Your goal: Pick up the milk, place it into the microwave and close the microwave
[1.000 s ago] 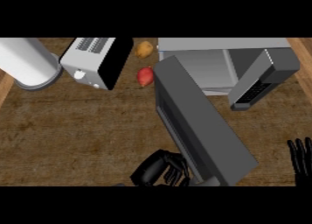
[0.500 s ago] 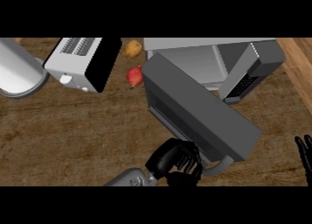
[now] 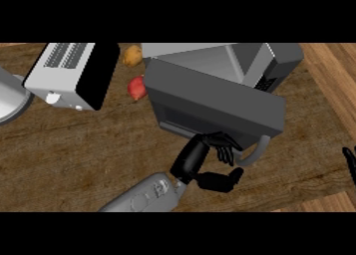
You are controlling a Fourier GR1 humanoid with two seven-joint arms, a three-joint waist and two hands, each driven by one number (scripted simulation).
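While the left robot hand (image 3: 202, 154) presses bent fingers against the microwave (image 3: 232, 74) door (image 3: 214, 102), the right robot hand (image 3: 354, 167) rests open at the desk (image 3: 70, 149) edge; the milk cannot be seen.

the microwave (image 3: 239, 64) stands at the back of the table (image 3: 70, 149), right of centre, its door (image 3: 214, 102) swung across the front. the left hand (image 3: 202, 159) touches the door's near edge. the toaster (image 3: 70, 74) sits to the left, a white upright roll on a round base (image 3: 4, 99) further left. two food items (image 3: 136, 87) lie between toaster and microwave. the right hand (image 3: 355, 167) shows at the right edge.
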